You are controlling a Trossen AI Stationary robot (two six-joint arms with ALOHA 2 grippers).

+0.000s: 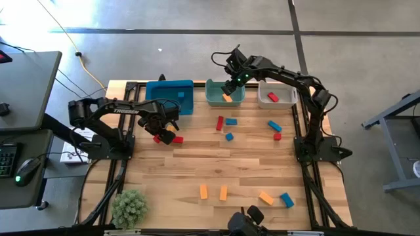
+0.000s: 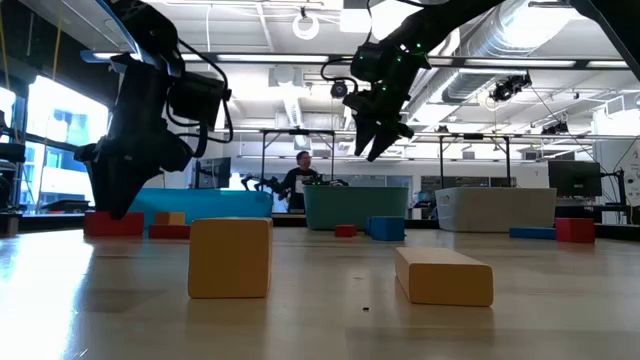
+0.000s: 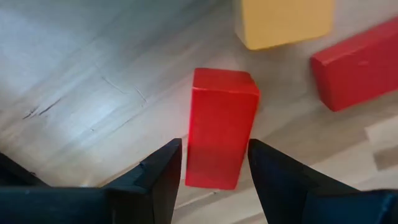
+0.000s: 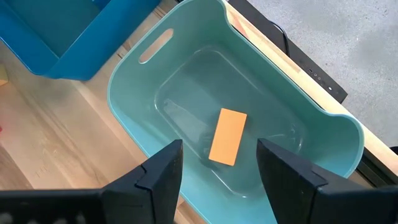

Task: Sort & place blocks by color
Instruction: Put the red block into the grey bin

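**Sorting coloured blocks into three bins on a wooden table**

Spreading across the middle of the high view is the pale wooden plank table (image 1: 197, 167), carrying two dark arms. Along its far edge three rectangular plastic bins are sitting in a row: the blue bin (image 1: 172, 98) on the left, the teal bin (image 1: 214, 96) in the middle and the white bin (image 1: 264, 99) on the right.

The right gripper (image 1: 231, 86) is hanging above the teal bin, its jaws standing apart with nothing between them. Below it, flat on the bin's floor, an orange bar block (image 4: 227, 137) is lying. The left gripper (image 1: 165, 133) is reaching low over the table just in front of the blue bin, its jaws parted on either side of one end of a red bar block (image 3: 219, 127); whether the fingers are touching it, I cannot tell. A second red bar (image 3: 360, 65) and an orange block (image 3: 286, 22) are lying near it.

A small blue block (image 1: 180, 95) is lying in the blue bin and a red block (image 1: 273, 97) in the white one. Red and blue blocks are lying scattered across mid-table, and three orange bars (image 1: 223, 192) with a blue block (image 1: 287, 200) are sitting near the front edge.
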